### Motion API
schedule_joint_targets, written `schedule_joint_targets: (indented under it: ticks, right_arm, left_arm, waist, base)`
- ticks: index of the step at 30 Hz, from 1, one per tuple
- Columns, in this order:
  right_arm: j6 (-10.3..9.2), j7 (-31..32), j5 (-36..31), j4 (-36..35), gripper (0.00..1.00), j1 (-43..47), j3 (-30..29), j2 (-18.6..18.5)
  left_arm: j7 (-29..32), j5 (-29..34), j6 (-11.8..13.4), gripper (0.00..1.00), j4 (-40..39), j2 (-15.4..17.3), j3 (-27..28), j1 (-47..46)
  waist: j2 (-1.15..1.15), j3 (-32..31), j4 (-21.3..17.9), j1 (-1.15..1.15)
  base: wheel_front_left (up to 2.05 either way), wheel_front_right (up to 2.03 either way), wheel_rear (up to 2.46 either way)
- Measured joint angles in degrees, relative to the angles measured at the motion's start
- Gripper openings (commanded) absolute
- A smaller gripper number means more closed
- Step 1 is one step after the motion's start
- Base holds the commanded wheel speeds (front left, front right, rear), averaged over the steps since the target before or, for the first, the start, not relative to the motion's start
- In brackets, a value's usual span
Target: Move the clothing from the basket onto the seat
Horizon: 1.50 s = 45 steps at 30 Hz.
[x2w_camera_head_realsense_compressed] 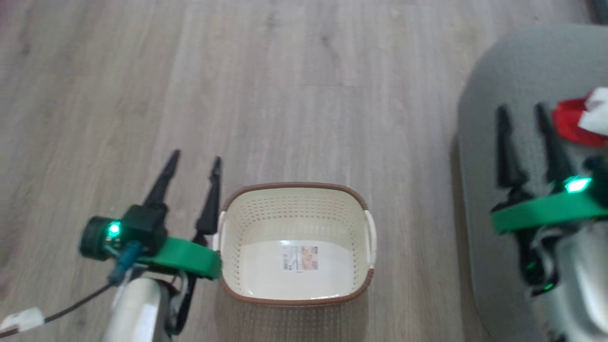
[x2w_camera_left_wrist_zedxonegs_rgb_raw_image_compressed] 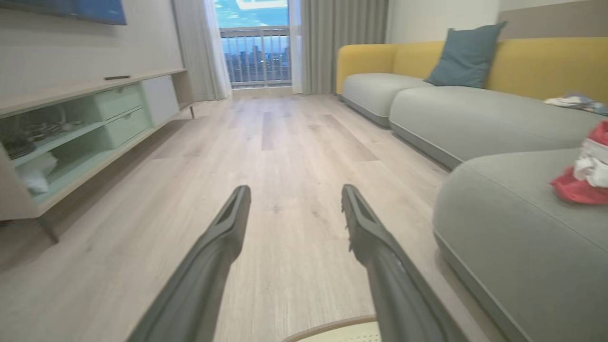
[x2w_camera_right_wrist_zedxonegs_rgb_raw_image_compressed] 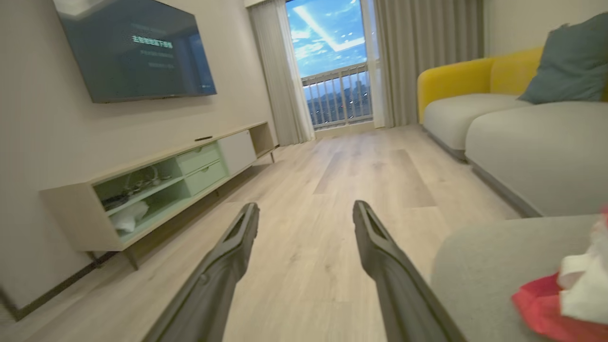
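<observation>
Head view: basket, cream with brown rim, upright on the wood floor, label sticker showing on its bottom. Left tool just beside the basket's left handle, fingers apart, holding nothing. Seat, grey, to the basket's right. Clothing, red and white, lies on the seat. Right tool near the clothing, fingers spread, gripping nothing.

Left wrist view: left tool wide over the floor; clothing bunched on the seat.

Right wrist view: right tool wide; clothing in from the seat's rounded corner.

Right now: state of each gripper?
Left gripper: open, holding nothing.
Right gripper: open, holding nothing.
</observation>
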Motion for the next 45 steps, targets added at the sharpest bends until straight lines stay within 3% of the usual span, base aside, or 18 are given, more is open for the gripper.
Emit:
schedule_joint_targets:
  ticks: [4,13,21,24,45]
  right_arm:
    - [0.00,0.0,0.3,0.1,1.00,2.9,-0.2,4.8]
    - [0.00,0.0,-3.4,2.2,1.00,8.2,-1.0,7.5]
    - [0.00,0.0,-6.0,2.7,1.00,11.4,-1.9,8.0]
    - [0.00,0.0,-6.4,2.7,1.00,11.4,-1.8,8.2]
    - [0.00,0.0,-5.2,2.0,1.00,11.4,-1.7,8.3]
  left_arm:
    - [0.0,0.0,0.7,1.00,0.7,-0.3,2.7,0.1]
    - [0.0,-0.7,0.8,1.00,3.3,-0.6,2.1,2.2]
    - [0.0,-5.9,0.9,1.00,5.5,-0.7,1.1,2.2]
    - [0.0,-6.2,-0.4,1.00,5.6,-0.7,1.2,2.3]
    - [0.0,-9.0,-2.7,1.00,7.0,-0.7,1.9,3.3]
  waist:
    - [0.00,-0.5,2.3,0.00]
    - [0.00,-2.0,4.3,0.00]
    - [0.00,-2.2,4.8,0.00]
    - [0.00,-2.3,4.6,0.00]
    - [0.00,-2.5,3.6,0.01]
  base:
    - [0.00,0.00,0.00]
    - [0.00,0.00,0.00]
    - [0.00,0.00,0.00]
    - [0.00,0.00,0.00]
    - [0.00,0.00,0.00]
